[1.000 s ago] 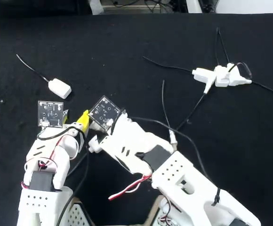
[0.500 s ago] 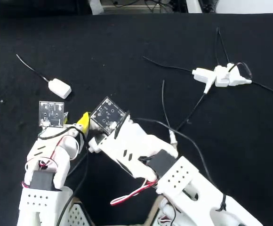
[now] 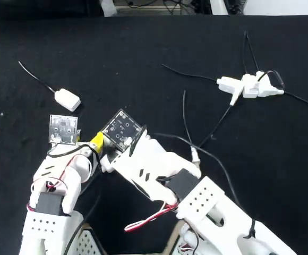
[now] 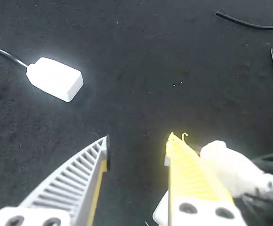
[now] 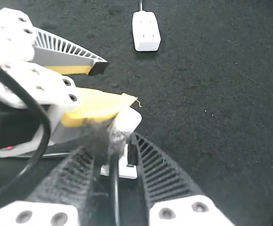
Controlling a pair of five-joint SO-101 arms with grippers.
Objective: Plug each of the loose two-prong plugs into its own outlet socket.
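A: Bench (image 3: 143, 48) col.?
B: Black all over. Outlet socket (image 3: 67, 99) white, its lead (image 3: 34, 78) blk.
A: Left gripper (image 4: 137, 141)?
B: Ribbed jaws: one yellow, other grey w/ yellow edge. Right gripper (image 5: 112, 143) jaws blk, ribbed; plug (image 5: 122, 169) white.

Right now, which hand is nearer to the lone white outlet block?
Left. The left hand, open, points at the outlet block across a gap; the right hand, gripping a plug, is beside the left one, farther off.
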